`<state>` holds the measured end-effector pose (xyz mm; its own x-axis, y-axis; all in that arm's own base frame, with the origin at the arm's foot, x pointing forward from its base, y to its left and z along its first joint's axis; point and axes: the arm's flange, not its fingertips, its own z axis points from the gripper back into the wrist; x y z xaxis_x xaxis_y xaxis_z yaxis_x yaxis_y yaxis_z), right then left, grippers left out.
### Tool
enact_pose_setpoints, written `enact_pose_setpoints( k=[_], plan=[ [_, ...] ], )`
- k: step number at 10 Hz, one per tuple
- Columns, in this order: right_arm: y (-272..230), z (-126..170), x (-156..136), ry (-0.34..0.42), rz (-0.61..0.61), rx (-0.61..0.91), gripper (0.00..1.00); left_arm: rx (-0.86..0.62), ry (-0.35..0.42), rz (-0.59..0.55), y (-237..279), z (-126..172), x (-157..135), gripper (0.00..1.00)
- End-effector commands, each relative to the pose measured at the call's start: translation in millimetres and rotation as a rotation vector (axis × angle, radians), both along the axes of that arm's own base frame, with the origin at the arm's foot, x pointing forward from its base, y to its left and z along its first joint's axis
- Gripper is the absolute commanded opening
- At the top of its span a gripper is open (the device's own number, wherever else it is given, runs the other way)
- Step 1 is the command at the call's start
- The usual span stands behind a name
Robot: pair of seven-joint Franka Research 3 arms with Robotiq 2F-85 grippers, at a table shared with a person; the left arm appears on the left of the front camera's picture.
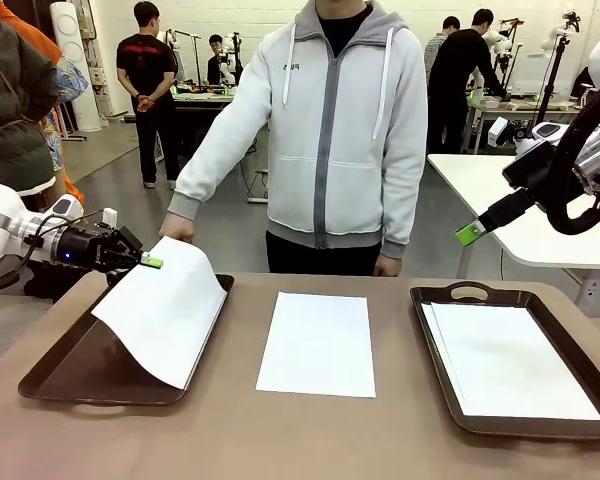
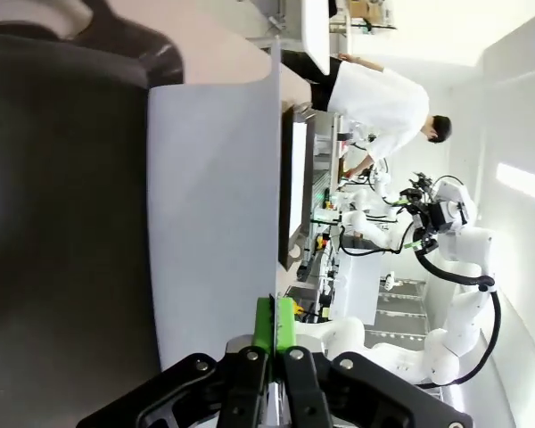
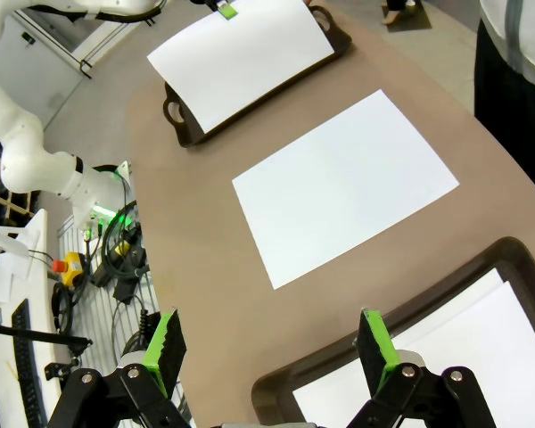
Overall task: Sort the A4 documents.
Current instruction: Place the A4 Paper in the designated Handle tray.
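Observation:
My left gripper is shut on the corner of a white A4 sheet, holding it tilted above the left brown tray. The same sheet hangs from my pinched green pads in the left wrist view, and shows as a sheet over its tray in the right wrist view. A person's hand touches the sheet's far edge. A second sheet lies flat on the table's middle. The right tray holds a stack of sheets. My right gripper hovers open above the right tray, its fingers spread wide.
The person in a grey zip hoodie stands at the table's far edge, behind the middle sheet. Brown tabletop runs bare along the front. A white table stands beyond the right tray. Other people work at benches in the background.

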<state>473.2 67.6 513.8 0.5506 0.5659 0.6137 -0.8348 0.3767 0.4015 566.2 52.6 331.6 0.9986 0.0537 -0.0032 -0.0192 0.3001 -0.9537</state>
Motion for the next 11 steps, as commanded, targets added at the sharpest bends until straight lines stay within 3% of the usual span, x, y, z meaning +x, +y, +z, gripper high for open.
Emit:
enact_pose_setpoints(
  k=[1, 3, 8, 11],
  plan=[
    [0.8, -0.5, 0.2, 0.000, 0.001, 0.001, 1.00, 0.090, 0.016, 0.012, 12.0, 8.8, 9.9, 0.01],
    [0.8, -0.5, 0.2, 0.000, 0.001, 0.001, 1.00, 0.199, -0.005, 0.036, 18.0, 12.2, 11.3, 0.01],
    [0.8, -0.5, 0.2, 0.000, 0.001, 0.001, 1.00, 0.288, 0.006, -0.058, 14.4, -0.2, 5.5, 0.01],
    [0.8, -0.5, 0.2, 0.000, 0.001, 0.001, 1.00, 0.408, 0.000, -0.008, 27.0, -2.8, 0.3, 0.01]
  ],
)
